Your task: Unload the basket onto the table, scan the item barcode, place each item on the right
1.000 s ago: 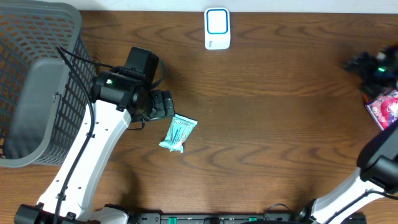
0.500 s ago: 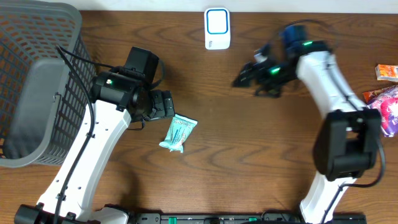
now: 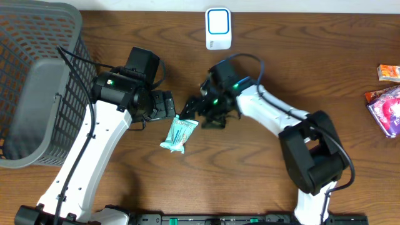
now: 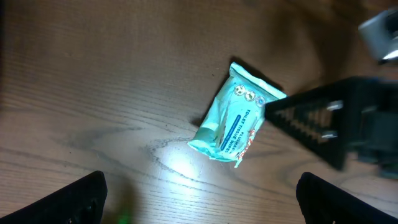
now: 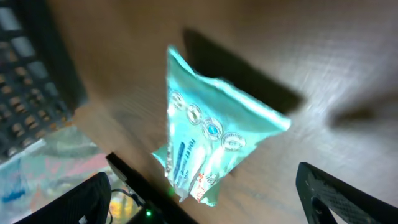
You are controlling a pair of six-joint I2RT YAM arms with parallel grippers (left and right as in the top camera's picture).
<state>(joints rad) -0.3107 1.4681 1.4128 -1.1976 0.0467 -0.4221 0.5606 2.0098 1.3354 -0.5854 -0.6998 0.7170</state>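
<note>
Over on the far left there's a dark grey plastic mesh basket (image 3: 39, 81) sitting on the corner of the table (image 3: 269, 181), which is dark brown wood with a strong wavy grain. Next to it comes the white left arm, and the left gripper (image 4: 202, 200) hangs just above the wood with its two black fingers spread wide, nothing between them.

Right beside that is the thing to be scanned, a small teal tissue wipes packet (image 4: 235, 113), lying flat on the table roughly mid-left and tilted on a diagonal. There's a blue band down the front with white lettering, four little round icons near the top end and some red print at the bottom end. Most of it's too small for me to read, so I can't name a brand, and I can't spot a barcode on the face that's up.

The right gripper (image 3: 200, 114) sits at the packet's upper right corner, fingers also spread wide, one ridged black finger (image 4: 311, 118) right at that corner. It isn't pinching the packet.

Further back, at the far edge, there's a white scanner box (image 3: 218, 28) with a blue-framed window; the tiny grey print under it is unreadable. Way off at the right edge sit a small orange box (image 3: 389, 72) and a pink wrapper (image 3: 386, 110), well apart from everything else.
</note>
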